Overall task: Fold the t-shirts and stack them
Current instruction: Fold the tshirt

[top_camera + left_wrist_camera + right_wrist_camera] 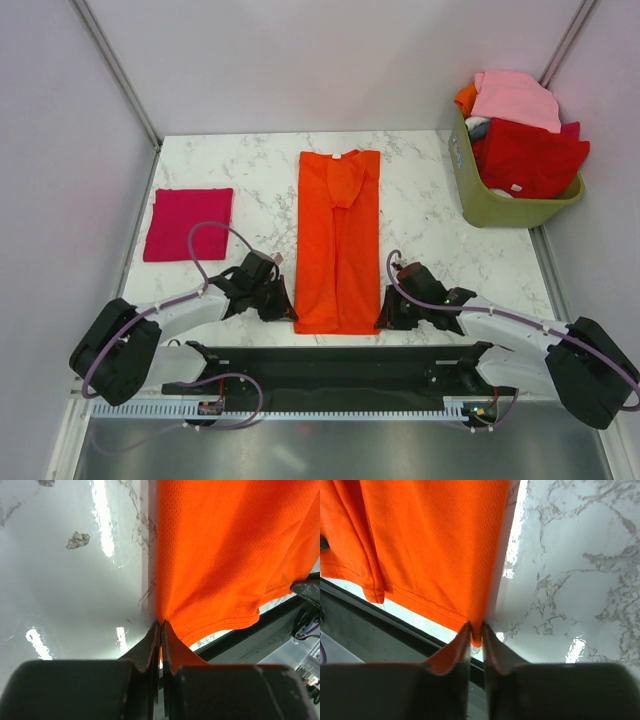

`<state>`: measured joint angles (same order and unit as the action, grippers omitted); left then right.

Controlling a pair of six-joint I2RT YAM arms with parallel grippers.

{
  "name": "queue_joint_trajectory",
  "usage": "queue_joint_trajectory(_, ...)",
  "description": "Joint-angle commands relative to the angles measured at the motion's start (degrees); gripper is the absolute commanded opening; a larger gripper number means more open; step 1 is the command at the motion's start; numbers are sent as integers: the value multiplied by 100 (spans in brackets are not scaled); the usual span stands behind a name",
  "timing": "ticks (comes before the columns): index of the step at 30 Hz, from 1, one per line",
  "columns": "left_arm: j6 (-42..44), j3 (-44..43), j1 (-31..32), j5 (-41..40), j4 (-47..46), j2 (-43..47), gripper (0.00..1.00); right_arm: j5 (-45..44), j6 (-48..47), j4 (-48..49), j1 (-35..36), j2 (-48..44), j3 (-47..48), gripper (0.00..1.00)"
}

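Nearest the lens, the black mounting rail (330, 368) runs just below the orange t-shirt (338, 250), with an arm base at each end.

Now the big picture. The marble table (250, 165) carries that orange t-shirt as a long, narrow strip, sides folded in, collar at the far end and hem toward the rail. Right of the orange t-shirt and well apart from it sits the green basket (505, 210), piled with pink and red cloth. Left of the orange t-shirt, also apart, lies the crimson t-shirt (188, 224), already a flat folded square.

Down at the orange hem, the left gripper (288, 310) is on the left corner and the right gripper (385, 318) on the right corner, but from above you cannot read the fingers. The wrist cameras settle it. Left wrist shows two black fingers (147, 647) pressed together, the orange corner pinched between their tips and the hem stitching plain to see. Right wrist is the mirror of that: fingers (497, 652) squeezed onto the opposite corner, a fold of orange caught between them.

Only the top view catches the tiny white neck tag (338, 156) at the collar end of the orange t-shirt.
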<state>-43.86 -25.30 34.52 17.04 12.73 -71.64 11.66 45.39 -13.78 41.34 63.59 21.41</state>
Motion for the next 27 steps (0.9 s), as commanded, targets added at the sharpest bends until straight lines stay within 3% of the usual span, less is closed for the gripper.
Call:
queue_joint_trajectory(1,-35,122,2,-113,-42,106,8,-173,-30,-204,14,-92,-111,29)
queue_joint_trajectory(3,-27,104,11,1,-34,211,16,-112,-30,-195,23,-172,-49,41)
queue_joint_trajectory(4,-35,113,11,10,-25,264,26,-94,-30,-195,23,-215,-40,43)
queue_joint_trajectory(8,-88,192,11,106,-8,580,40,-15,-4,-213,23,-347,56,45)
queue_joint_trajectory(18,-150,289,90,449,36,555,41,161,5,50,23,-58,4,43)
queue_joint_trajectory(27,-246,280,344,494,45,396,33,284,-30,104,23,74,-32,41)
